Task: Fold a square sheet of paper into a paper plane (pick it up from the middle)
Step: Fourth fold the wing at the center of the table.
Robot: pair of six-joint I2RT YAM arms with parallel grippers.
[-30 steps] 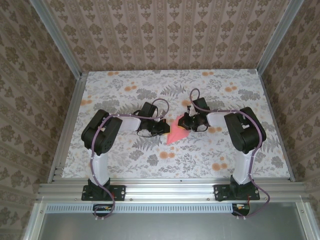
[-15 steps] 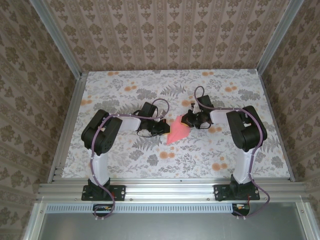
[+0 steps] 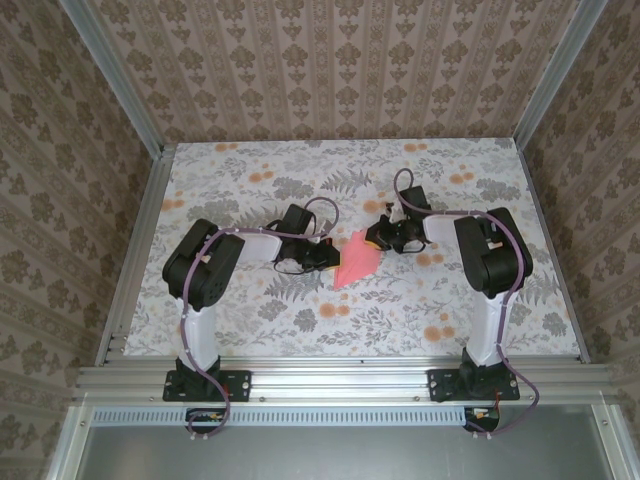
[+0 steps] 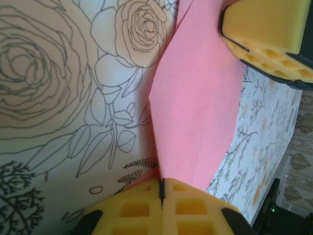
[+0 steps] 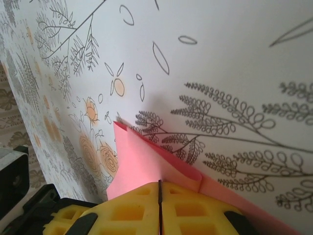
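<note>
The pink sheet of paper (image 3: pixel 355 262) lies mid-table, folded into a pointed shape with its tip toward the near left. My left gripper (image 3: pixel 326 256) is shut on its left edge. In the left wrist view the yellow pads (image 4: pixel 142 208) meet at the gripper's tip (image 4: pixel 161 188) with the paper (image 4: pixel 200 112) pinched in the seam along a raised crease. My right gripper (image 3: pixel 378 238) is shut on the far right corner. Its tip (image 5: pixel 159 188) nips the layered fold of the sheet (image 5: pixel 139 164). A pad of the right gripper (image 4: pixel 266 29) shows at the sheet's far end.
The floral tablecloth (image 3: pixel 450 300) covers the table, framed by aluminium rails (image 3: pixel 340 378) at the near edge and patterned walls on three sides. Both arm bases (image 3: pixel 205 385) stand at the near rail. Open cloth lies around the paper on all sides.
My right gripper has shifted slightly up and to the right, away from the left one, leaving the sheet's far corner where it was. The left arm has not moved.
</note>
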